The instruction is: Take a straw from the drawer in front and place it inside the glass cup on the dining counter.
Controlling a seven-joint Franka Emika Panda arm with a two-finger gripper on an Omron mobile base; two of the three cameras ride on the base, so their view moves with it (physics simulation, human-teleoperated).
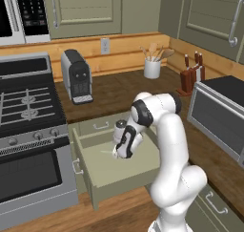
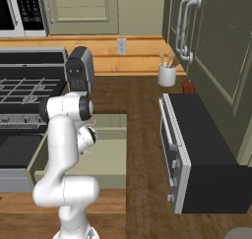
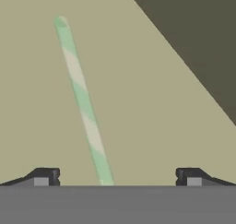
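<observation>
The drawer [image 1: 128, 170] stands pulled out below the worktop, and its pale green inside shows from both base views [image 2: 109, 157]. On its floor lies the straw [image 3: 83, 103], a thin stick striped green and white; in the left base view the straw [image 1: 106, 152] is only a faint pale line. My gripper [image 3: 117, 178] hangs low inside the drawer, right over the straw's near end. It is open, its fingertips [image 3: 46, 176] set wide apart, with the straw between them untouched. In the left base view the gripper [image 1: 116, 153] points down at the drawer floor. The glass cup and the dining counter are out of view.
A gas stove [image 1: 28, 111] borders the drawer on the left. On the worktop behind stand a coffee machine [image 1: 76, 76], a white utensil holder [image 1: 152, 68] and a knife block [image 1: 190, 76]. A dark toaster oven [image 2: 197, 154] sits on the right.
</observation>
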